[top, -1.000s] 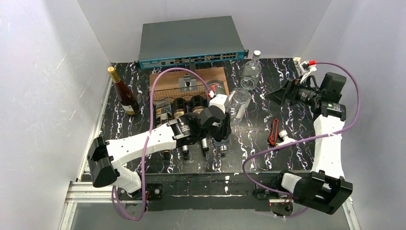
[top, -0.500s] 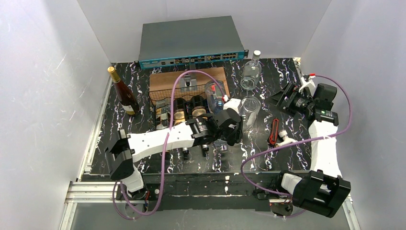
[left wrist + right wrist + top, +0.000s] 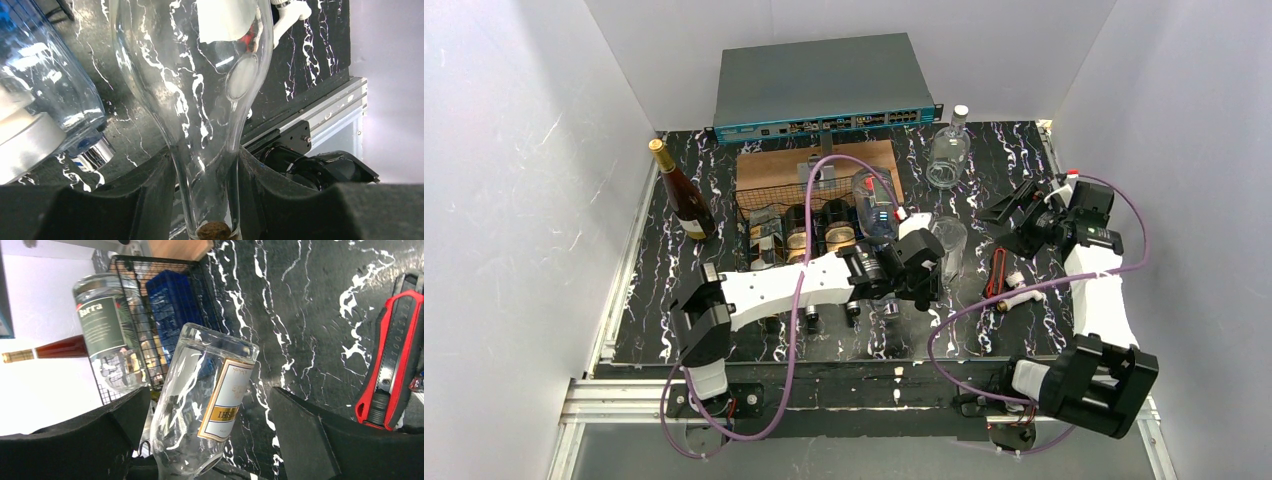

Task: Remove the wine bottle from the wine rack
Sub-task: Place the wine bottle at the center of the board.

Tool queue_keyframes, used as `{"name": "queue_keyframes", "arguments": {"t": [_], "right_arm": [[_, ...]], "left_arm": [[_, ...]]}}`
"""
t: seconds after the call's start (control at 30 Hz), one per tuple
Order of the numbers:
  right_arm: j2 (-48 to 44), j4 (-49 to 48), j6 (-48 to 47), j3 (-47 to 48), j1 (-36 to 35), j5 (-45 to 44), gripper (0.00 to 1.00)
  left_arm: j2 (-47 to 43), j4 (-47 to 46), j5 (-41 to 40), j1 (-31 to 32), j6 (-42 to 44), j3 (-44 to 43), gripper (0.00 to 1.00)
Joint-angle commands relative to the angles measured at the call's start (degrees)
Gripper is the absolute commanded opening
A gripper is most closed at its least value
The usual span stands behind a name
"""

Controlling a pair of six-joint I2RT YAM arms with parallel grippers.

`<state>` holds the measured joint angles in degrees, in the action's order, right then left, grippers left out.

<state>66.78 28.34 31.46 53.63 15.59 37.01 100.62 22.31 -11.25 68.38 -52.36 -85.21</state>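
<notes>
1. The left fingers point(image 3: 130, 200) are clamped on the neck of the wine bottle point(image 3: 949, 243), a clear glass one, with one black pad pressed to each side of the glass
2. A brown cork point(image 3: 215, 231) shows in the mouth of the neck, just past the grip
3. The wine bottle is off the wine rack point(image 3: 764, 195) and sits just right of the rack's right end, over the black marbled table point(image 3: 994, 150); whether it touches the table I cannot tell
4. From above the wine bottle is seen nearly end-on, and in the right wrist view it leans, showing a cream and gold label point(image 3: 225, 400) on its side
5. The right fingers point(image 3: 310, 440) are spread wide apart and hold nothing; they point toward the wine bottle from just to its right
6. The wine rack carries three dark bottles point(image 3: 800, 226) lying side by side, and a blue-tinted bottle point(image 3: 871, 205) at its right end, close beside the held neck in the left wrist view
7. A wooden board point(image 3: 844, 158) lies behind the wine rack, and a grey network switch point(image 3: 819, 85) sits at the back edge of the table
8. A red-brown bottle point(image 3: 686, 200) with a gold top stands upright left of the wine rack
9. A clear bottle point(image 3: 948, 150) with a white cap stands at the back, beyond the held one
10. A red utility knife point(image 3: 996, 275) lies on the table between the wine bottle and the right arm
</notes>
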Motion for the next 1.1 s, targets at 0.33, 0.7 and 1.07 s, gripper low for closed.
{"name": "queue_keyframes", "arguments": {"t": [0.33,0.7,1.07], "right_arm": [[6.13,-3.58,-1.60,-1.93,-3.36,-2.66,0.98],[6.66,-4.25,-2.68,-3.81,-8.35,-7.46,0.97],[7.21,-6.00,-1.84,-7.07,-9.33,-7.11,0.95]], "left_arm": [[0.90,-3.17,3.28,0.27,-10.68,-10.81,0.00],[4.16,-0.35,3.60,0.27,-15.21,-13.49,0.00],[6.42,0.11,3.99,0.14,-16.71,-15.34,0.00]]}}
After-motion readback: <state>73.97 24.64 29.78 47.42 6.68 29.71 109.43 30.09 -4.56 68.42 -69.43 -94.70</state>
